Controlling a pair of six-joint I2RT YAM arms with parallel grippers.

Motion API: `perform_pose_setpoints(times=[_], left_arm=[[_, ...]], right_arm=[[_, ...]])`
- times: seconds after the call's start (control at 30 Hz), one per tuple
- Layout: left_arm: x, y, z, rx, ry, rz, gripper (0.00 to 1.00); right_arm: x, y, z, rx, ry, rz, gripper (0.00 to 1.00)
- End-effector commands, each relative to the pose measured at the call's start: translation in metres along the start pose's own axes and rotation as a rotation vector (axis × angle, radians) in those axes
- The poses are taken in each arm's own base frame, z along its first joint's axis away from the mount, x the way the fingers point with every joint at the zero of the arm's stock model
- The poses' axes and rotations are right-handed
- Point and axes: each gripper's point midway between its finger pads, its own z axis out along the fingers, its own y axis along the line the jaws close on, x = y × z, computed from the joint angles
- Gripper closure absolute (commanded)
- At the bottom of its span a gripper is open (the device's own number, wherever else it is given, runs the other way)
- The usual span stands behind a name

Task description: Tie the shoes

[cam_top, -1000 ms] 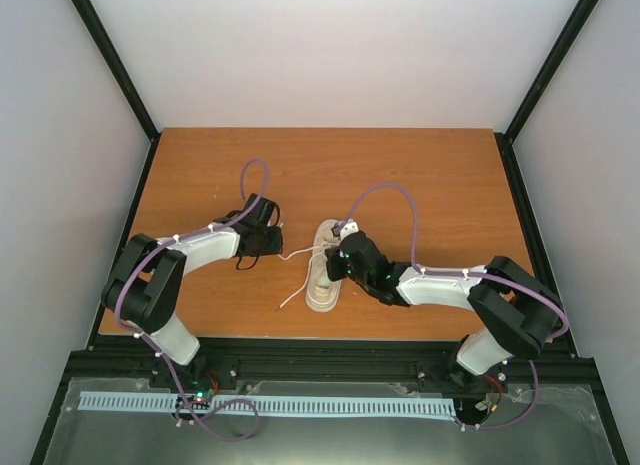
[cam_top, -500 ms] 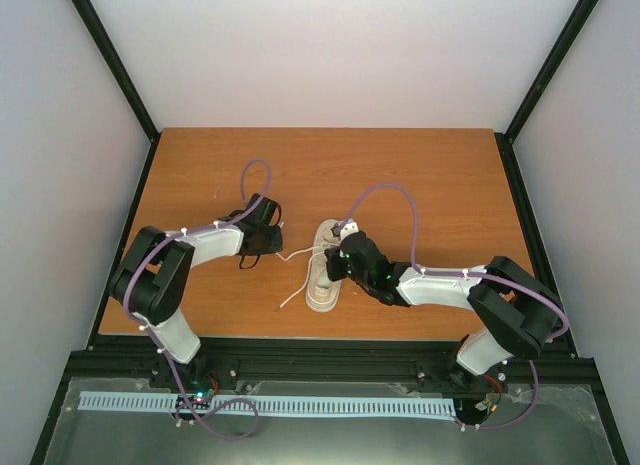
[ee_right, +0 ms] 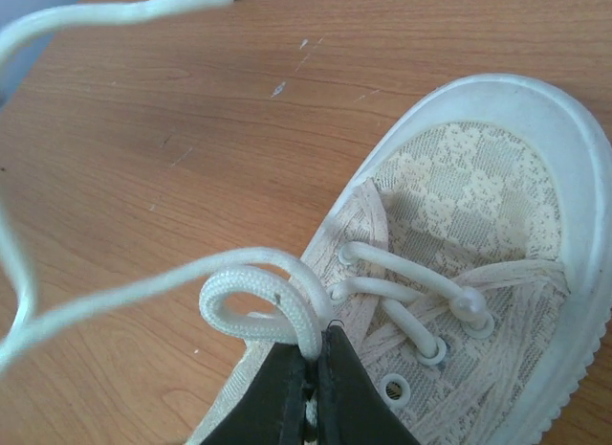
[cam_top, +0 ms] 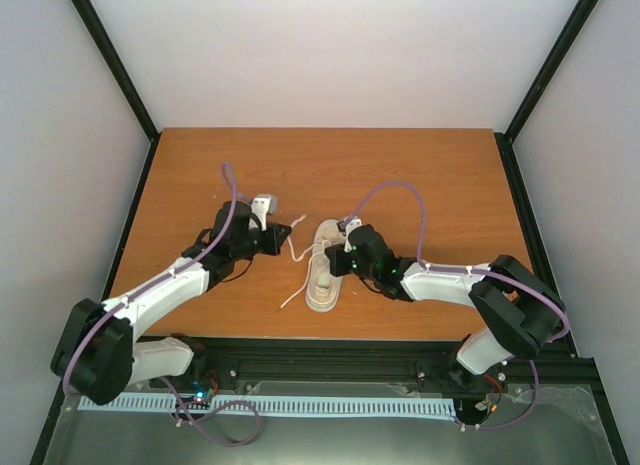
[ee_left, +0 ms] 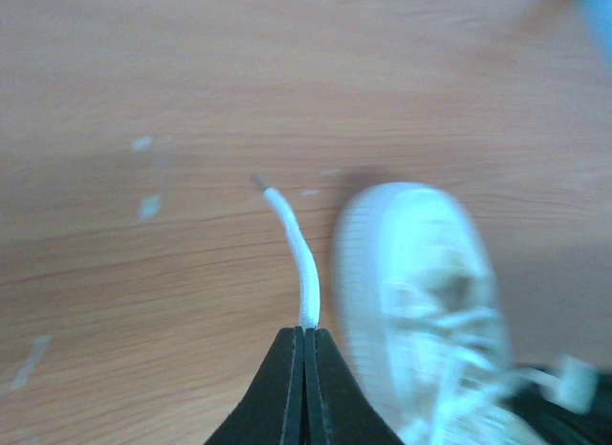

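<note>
A cream-beige shoe [cam_top: 325, 275] lies mid-table with its toe pointing away from the arms. My left gripper [cam_top: 279, 236] sits just left of it, shut on a thin white lace [ee_left: 293, 242] whose free end sticks out past the fingertips. In the left wrist view the shoe [ee_left: 421, 301] is a blur on the right. My right gripper [ee_right: 316, 354] is over the eyelets and is shut on a small loop of lace [ee_right: 253, 297] at the shoe's [ee_right: 478, 206] left side. A long strand runs off to the left from that loop.
Another loose lace end [cam_top: 291, 298] trails on the wooden table [cam_top: 420, 175] toward the near edge, left of the heel. Black frame rails border the table on the left, right and near sides, and white walls stand behind.
My left gripper has closed on the lace, and its arm has raised it, carrying the lace end up beside the shoe. The right gripper has stayed shut on its loop.
</note>
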Motion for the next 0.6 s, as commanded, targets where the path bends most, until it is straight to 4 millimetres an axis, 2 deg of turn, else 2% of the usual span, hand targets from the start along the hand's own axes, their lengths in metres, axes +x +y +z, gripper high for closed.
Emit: perform_pose_setpoints(times=[0.0,0.07,0.17,0.4,0.57], left_arm=[[0.028,-0.082,-0.021,0.365,0.084,0.194,0.99],[0.047,-0.108,-0.028,0.458,0.134,0.246,0.99],[0.065,-0.133,-0.039,0.530,0.161,0.313,0.99],[0.088,-0.171,-0.063,0.655,0.174,0.405,0.99],[0.114,-0.182,-0.056,0.691,0.245,0.423,0.99]], right_arm=[[-0.022,0.019,-0.005,-0.141,-0.036,0.074,0.97],[-0.024,0.020,-0.005,-0.177,-0.028,0.099,0.97],[-0.026,0.022,-0.005,-0.206,-0.017,0.111,0.97],[-0.022,0.018,-0.001,-0.216,0.009,0.129,0.97],[-0.022,0.019,0.001,-0.227,0.013,0.135,0.97]])
